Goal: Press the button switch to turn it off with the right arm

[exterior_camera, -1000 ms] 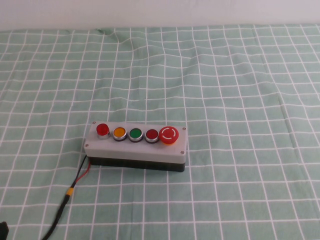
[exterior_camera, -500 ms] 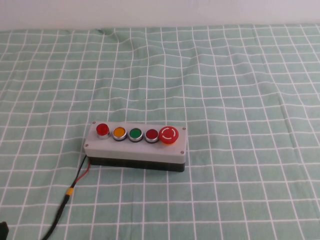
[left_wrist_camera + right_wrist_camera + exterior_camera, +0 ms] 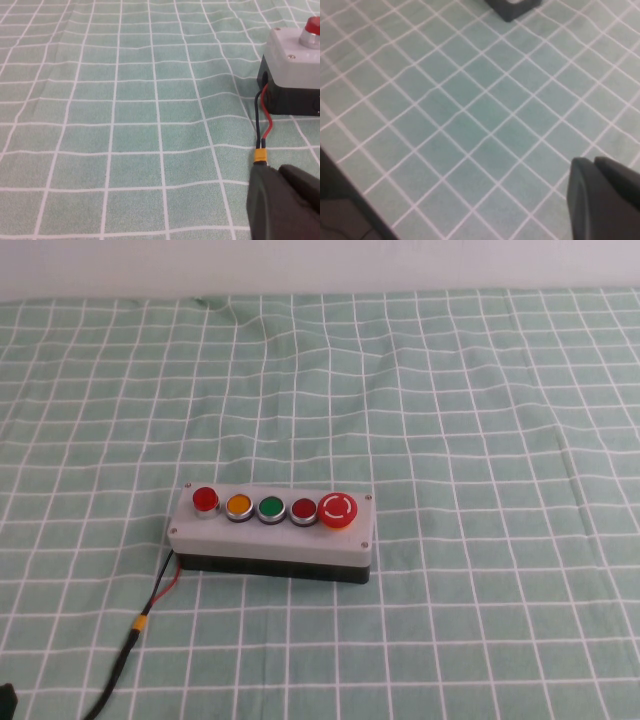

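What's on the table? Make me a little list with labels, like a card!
Main thing: button box, grey top, black base
Buttons in a row: red lamp, orange, green, red, big red mushroom button
Wires: red and black cable with a yellow plug
Cover: green checked cloth
Left pincer: near the cable, touching nothing
Right pincer: over bare cloth, away from the box

You're looking at a table covered by a green cloth with a white grid, slightly wrinkled toward the top of the high view. A pale wall runs along the top edge. The light is even.
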You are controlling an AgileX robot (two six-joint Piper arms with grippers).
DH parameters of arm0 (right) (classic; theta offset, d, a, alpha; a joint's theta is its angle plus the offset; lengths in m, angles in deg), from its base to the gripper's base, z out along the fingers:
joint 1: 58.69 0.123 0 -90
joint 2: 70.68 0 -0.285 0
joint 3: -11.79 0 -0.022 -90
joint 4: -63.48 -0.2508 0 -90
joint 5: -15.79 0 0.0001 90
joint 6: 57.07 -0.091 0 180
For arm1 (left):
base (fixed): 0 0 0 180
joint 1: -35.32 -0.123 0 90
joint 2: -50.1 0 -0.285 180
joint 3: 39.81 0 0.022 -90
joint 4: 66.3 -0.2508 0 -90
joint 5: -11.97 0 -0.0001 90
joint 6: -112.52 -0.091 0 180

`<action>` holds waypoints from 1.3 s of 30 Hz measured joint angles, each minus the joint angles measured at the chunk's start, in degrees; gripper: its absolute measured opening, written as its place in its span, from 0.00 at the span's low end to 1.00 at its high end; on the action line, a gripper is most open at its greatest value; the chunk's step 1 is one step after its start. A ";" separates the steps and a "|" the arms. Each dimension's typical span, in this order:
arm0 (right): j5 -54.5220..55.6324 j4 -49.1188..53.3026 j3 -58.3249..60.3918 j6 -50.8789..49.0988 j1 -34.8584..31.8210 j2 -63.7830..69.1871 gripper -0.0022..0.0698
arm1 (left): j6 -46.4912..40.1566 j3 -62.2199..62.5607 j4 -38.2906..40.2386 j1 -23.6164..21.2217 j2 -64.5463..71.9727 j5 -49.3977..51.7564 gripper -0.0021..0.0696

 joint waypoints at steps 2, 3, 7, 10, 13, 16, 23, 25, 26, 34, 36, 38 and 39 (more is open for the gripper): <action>1.45 0.00 2.05 0.00 -3.23 -1.96 0.01 | 0.00 0.00 0.00 0.00 0.00 0.00 0.02; 2.44 0.00 2.80 0.00 -4.75 -2.83 0.01 | 0.00 0.00 0.00 0.00 0.00 0.00 0.02; 10.87 0.00 7.09 0.00 -14.20 -7.74 0.01 | 0.00 0.00 0.00 0.00 0.00 0.00 0.02; 19.49 0.00 11.14 0.00 -21.42 -12.26 0.01 | 0.00 0.00 0.00 0.00 0.00 0.00 0.02; 27.95 0.00 16.29 0.00 -28.13 -16.38 0.01 | 0.00 0.00 0.00 0.00 0.00 0.00 0.02; 35.21 -0.56 21.56 0.00 -33.64 -17.85 0.01 | 0.00 0.00 0.00 0.00 0.00 0.00 0.02; 43.93 -2.95 33.79 -0.12 -38.31 -17.97 0.01 | 0.00 0.00 0.00 0.00 0.00 0.00 0.02; 44.53 -3.04 36.26 -0.12 -38.34 -17.97 0.01 | 0.00 0.00 0.00 0.00 0.00 0.00 0.02; 44.62 -3.18 37.28 -0.12 -38.34 -17.97 0.01 | 0.00 0.00 0.00 0.00 0.00 0.00 0.02; 42.68 -4.90 38.13 -0.22 -38.43 -17.97 0.01 | 0.00 0.00 0.00 0.00 0.00 0.00 0.02; 42.56 -5.52 38.13 -0.22 -38.43 -17.97 0.01 | 0.00 0.00 0.00 0.00 0.00 0.00 0.02; 42.56 -5.81 38.13 -0.22 -38.43 -17.97 0.01 | 0.00 0.00 0.00 0.00 0.00 0.00 0.02; 42.56 -5.91 38.13 -0.22 -38.43 -17.97 0.01 | 0.00 0.00 0.00 0.00 0.00 0.00 0.02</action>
